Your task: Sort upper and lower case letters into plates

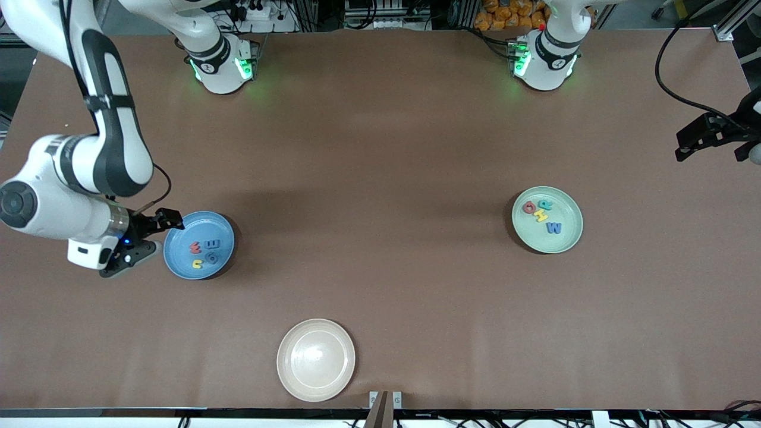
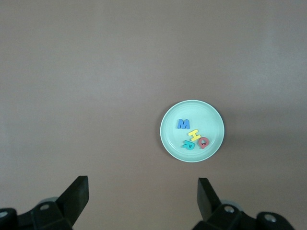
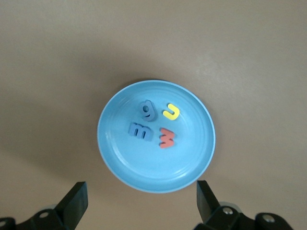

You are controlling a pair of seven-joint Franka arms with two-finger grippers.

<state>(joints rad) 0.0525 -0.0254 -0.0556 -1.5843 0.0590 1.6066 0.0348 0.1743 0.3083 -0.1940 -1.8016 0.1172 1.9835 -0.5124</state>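
Closest to the camera sits an empty cream plate [image 1: 315, 359]. Lowercase letters [image 1: 205, 251] lie in the blue plate [image 1: 178, 261], capitals [image 1: 542, 214] in the green plate [image 1: 568, 241]. Right gripper [image 1: 144, 236] hovers wide open, empty, beside blue; left gripper [image 1: 713, 138] waits, open, empty too.

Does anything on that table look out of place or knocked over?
Nothing stands out. Four small letters lie in the blue plate, four capitals in the green plate, none on the table. The cream plate is empty. The right gripper is open beside the blue plate; the left gripper waits, open.
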